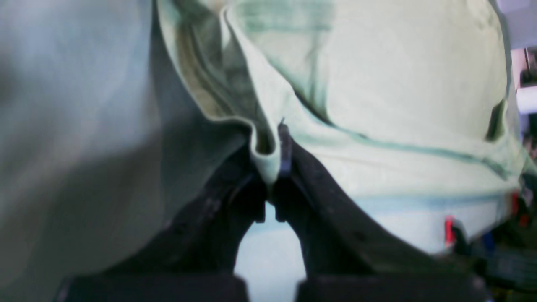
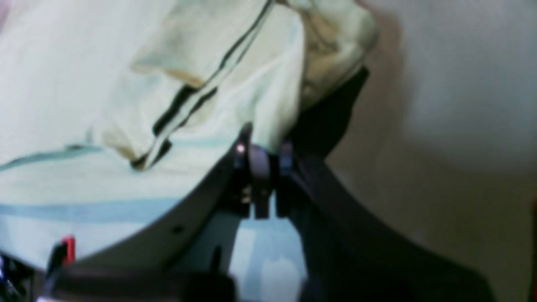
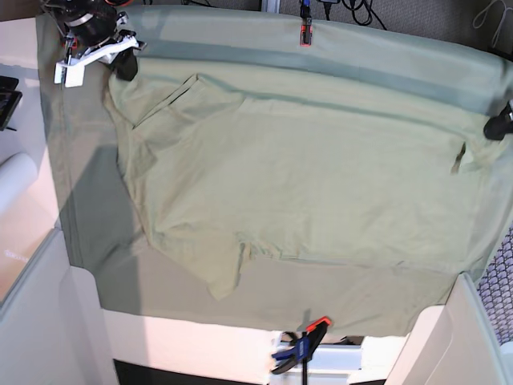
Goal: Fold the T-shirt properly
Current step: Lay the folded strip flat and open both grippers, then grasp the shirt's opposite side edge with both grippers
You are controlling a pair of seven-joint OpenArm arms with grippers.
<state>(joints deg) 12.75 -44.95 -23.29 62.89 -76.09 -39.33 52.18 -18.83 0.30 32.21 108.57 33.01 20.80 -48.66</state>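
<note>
The pale sage-green T-shirt [image 3: 304, 184] is stretched out wide over the grey-green tablecloth [image 3: 88, 208], with one sleeve hanging toward the front. At the far left corner my right gripper [image 3: 124, 66] is shut on the shirt's edge. Up close, in the right wrist view, its jaws [image 2: 264, 153] pinch a bunched fold of the T-shirt [image 2: 268, 75]. At the right edge my left gripper [image 3: 498, 124] is shut on the opposite end. In the left wrist view its fingers [image 1: 275, 167] clamp a hem fold of the T-shirt [image 1: 398, 84].
A red-and-black clamp [image 3: 304, 32] pins the tablecloth at the back edge. A blue-and-orange clamp [image 3: 300, 345] holds it at the front. A white roll [image 3: 16, 180] lies on the side surface at left. White panels border the front corners.
</note>
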